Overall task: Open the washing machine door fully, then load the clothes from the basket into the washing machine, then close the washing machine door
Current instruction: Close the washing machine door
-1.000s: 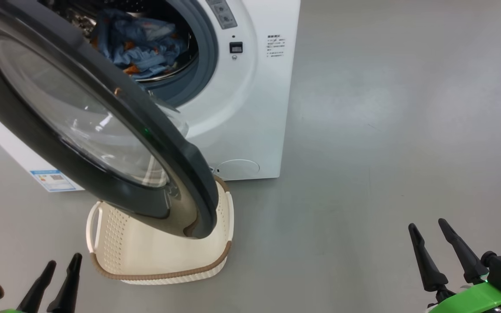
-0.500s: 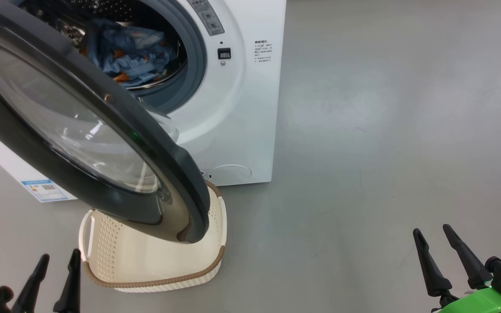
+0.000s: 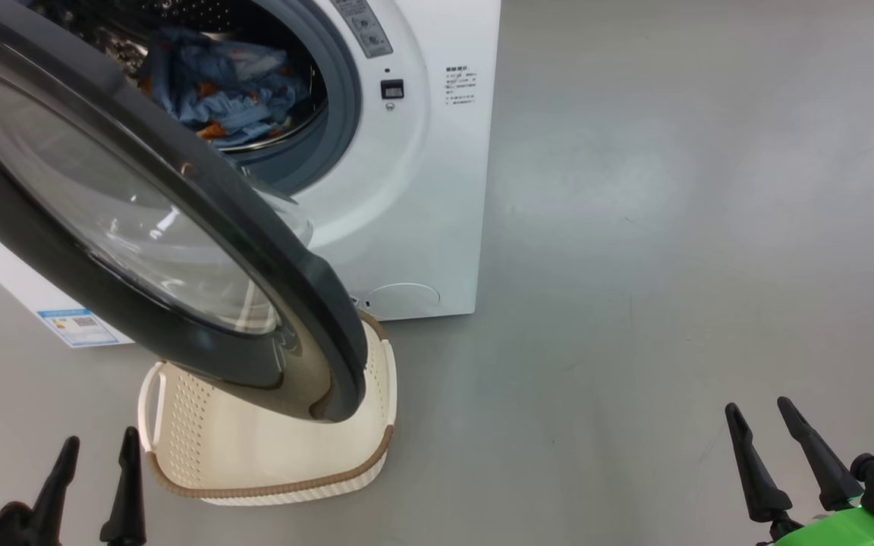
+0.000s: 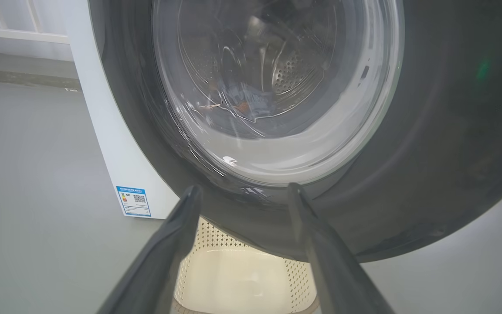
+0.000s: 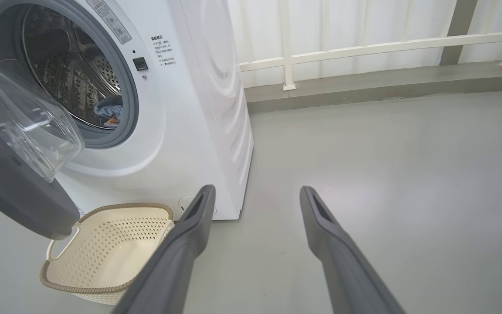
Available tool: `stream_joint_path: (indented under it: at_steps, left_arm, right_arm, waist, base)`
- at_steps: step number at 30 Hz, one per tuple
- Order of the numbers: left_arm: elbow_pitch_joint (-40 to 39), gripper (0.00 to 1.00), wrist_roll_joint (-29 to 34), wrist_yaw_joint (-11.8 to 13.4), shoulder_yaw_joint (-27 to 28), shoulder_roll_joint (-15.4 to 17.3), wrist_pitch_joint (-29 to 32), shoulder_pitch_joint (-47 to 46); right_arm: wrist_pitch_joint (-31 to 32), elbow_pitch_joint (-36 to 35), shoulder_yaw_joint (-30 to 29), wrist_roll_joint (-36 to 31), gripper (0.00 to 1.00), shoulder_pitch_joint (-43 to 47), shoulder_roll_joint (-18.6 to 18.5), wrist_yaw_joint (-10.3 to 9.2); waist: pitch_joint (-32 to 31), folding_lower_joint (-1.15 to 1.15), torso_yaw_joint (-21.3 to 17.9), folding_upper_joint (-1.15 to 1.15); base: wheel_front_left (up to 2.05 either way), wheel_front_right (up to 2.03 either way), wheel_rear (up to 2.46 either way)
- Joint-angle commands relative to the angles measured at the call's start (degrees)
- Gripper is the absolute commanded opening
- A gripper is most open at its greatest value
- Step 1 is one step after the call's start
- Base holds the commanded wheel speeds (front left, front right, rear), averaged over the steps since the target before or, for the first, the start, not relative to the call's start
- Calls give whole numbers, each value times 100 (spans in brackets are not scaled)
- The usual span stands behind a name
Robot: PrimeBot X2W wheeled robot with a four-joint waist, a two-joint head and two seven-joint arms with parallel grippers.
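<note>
Washing machine door (image 3: pixel 202 345) hangs open just ahead of the left tool (image 3: pixel 100 436), whose two dark fingers stand wide apart with nothing between them, high over the grey floor (image 3: pixel 672 265). In the left wrist view those fingers point up at the lower part of the door's glossy black rim, with the clear glass bowl above it.

Under the door's lower edge the basket (image 3: pixel 194 425) sits on the floor, just in front of the washing machine (image 3: pixel 422 212). The door overhangs its far part, and the inside that shows is bare cream plastic.

The right tool (image 3: pixel 757 406) is well off to the other side over the floor, its fingers likewise spread wide and holding nothing. In the right wrist view they point toward the machine's front corner.

Beyond the door, the clothes (image 3: pixel 232 91) lie in a blue heap with orange-brown patches inside the steel drum (image 5: pixel 68 74), behind the grey gasket ring (image 3: pixel 346 98). A round white flap (image 3: pixel 403 299) sits at the foot of the machine's front. A blue label sticker (image 3: pixel 77 326) is low on the white panel left of the door. A white railing (image 5: pixel 364 48) runs along the wall behind.
</note>
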Motion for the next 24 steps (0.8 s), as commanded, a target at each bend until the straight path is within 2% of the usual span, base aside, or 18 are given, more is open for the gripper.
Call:
stream_joint_path:
  at_steps: [1,15,16,17,18,19,20,24]
  left_arm:
    - [-142,100,84,-9,242,76,-77,-65]
    - [-159,100,175,-9,224,-5,-77,-104]
    - [-167,100,171,-9,216,-12,-77,-110]
    - [-177,100,169,-9,207,-20,-77,-116]
    - [-185,100,168,-9,196,-29,-77,-123]
    - [-192,100,168,-9,184,-37,-77,-129]
    - [-199,100,171,-9,168,-46,-77,-137]
    - [-214,100,169,-9,97,-84,-77,-197]
  right_arm:
    - [-28,-143,93,-6,100,-16,-83,16]
    - [-28,-135,134,-12,100,-48,-56,16]
    - [-28,-135,151,-8,82,-58,-48,16]
    - [-28,-136,169,-2,52,-70,-40,16]
    - [-28,-134,186,1,27,-84,-33,16]
    - [-28,-131,201,6,8,-102,-22,16]
    - [-28,-130,217,15,0,-126,-10,16]
    - [-28,-144,330,38,0,-276,37,16]
  waist:
    - [4,0,13,0]
    - [4,0,82,0]
    - [5,0,93,0]
    - [7,0,105,0]
    - [8,0,118,0]
    - [10,0,134,0]
    - [14,0,153,0]
    - [32,0,268,0]
  base:
    - [0,0,0]
    - [0,0,0]
    - [0,0,0]
    - [0,0,0]
    - [0,0,0]
    - [0,0,0]
    - [0,0,0]
    - [0,0,0]
